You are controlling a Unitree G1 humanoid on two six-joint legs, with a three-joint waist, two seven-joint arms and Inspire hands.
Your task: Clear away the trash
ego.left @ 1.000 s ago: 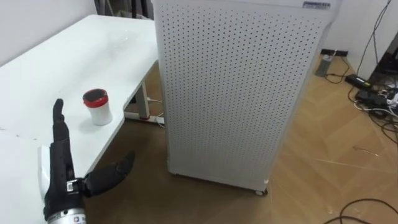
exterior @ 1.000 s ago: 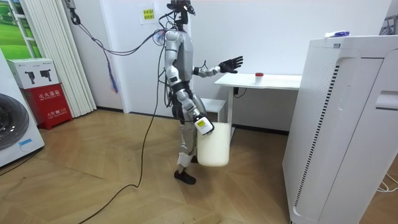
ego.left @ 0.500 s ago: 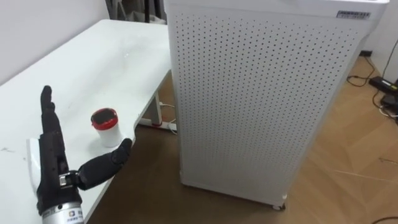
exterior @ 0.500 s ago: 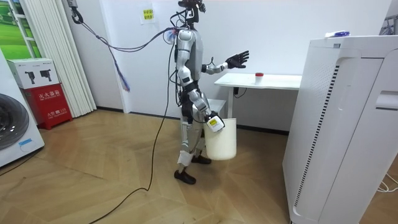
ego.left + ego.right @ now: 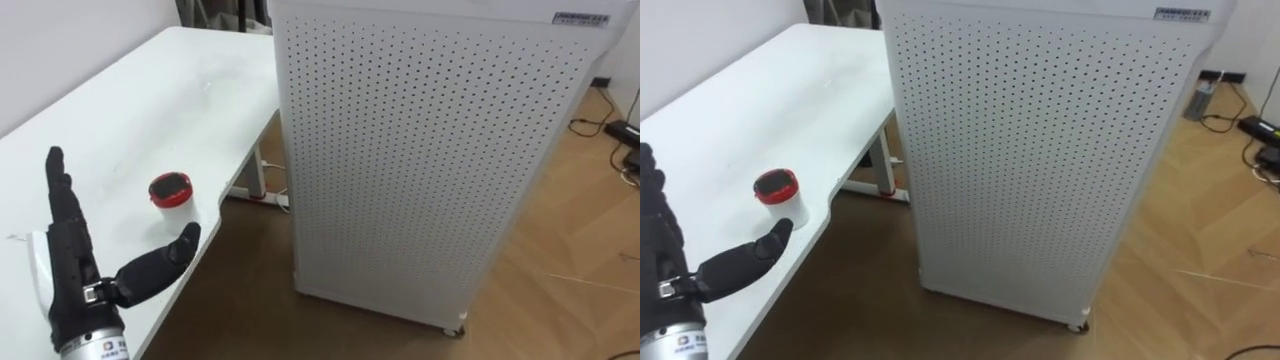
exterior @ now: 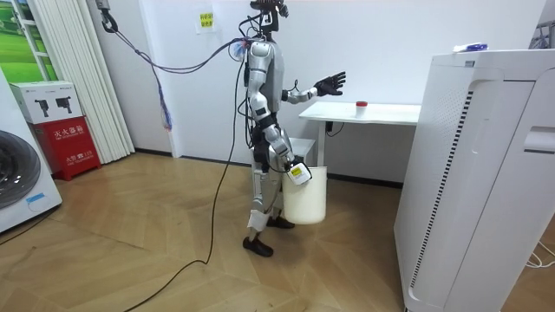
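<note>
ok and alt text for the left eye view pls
The robot's left hand, fingers straight and thumb spread, hovers over the near edge of a white table, just short of a small white container with a red lid. To the right, a tall white perforated cabinet stands on the wooden floor.

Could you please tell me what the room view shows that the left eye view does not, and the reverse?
Room view: the whole robot standing, its right hand low beside a white bin, and a washing machine. Left eye view: the perforated face of the white cabinet and floor cables. Shared: the white table, the red-lidded cup, the open left hand raised near it, and that cabinet.
</note>
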